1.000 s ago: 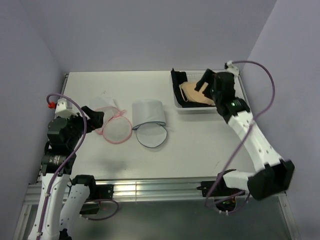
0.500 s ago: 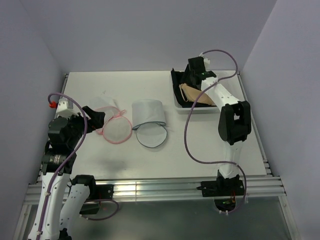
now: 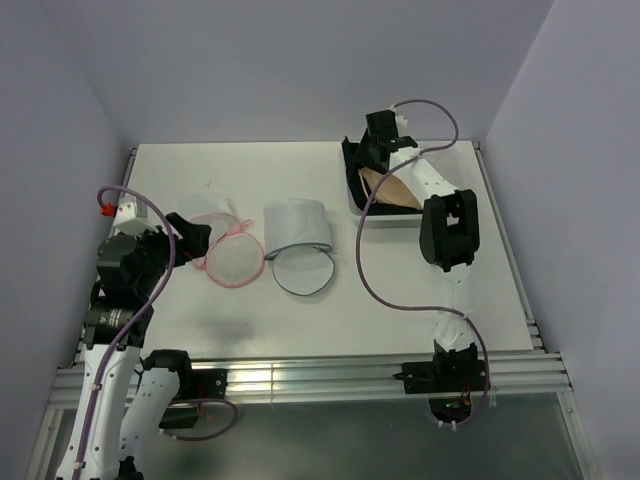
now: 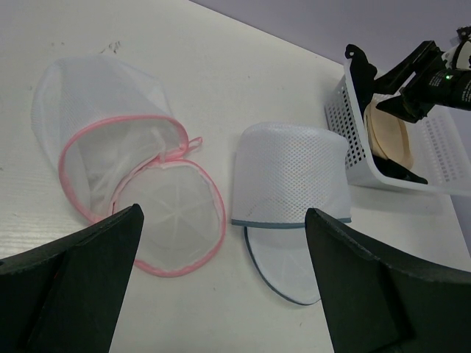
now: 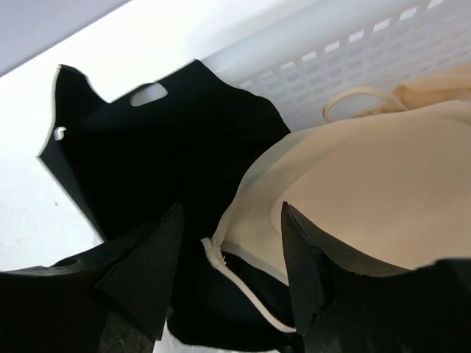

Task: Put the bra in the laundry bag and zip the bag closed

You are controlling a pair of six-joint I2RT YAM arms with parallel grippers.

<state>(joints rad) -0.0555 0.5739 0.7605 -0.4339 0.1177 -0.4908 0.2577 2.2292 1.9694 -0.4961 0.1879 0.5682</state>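
No legible text, label, brand, number or sign in any view. Pink-trimmed laundry bag (image 4: 103, 110): plain mesh, no tag visible. Grey-trimmed laundry bag (image 4: 291, 173): plain mesh, no print. White basket (image 4: 346, 125): bare perforated wall. Beige bra (image 5: 368, 191): no readable label. Robot arm housings: no marking clear enough to read.

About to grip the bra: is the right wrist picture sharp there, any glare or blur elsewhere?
Right wrist: beige bra edge sharp, black garment a detailless dark mass. Left wrist: mesh bags sharp, own fingers blurred silhouettes. Top external: even light, glare only on the front rail.
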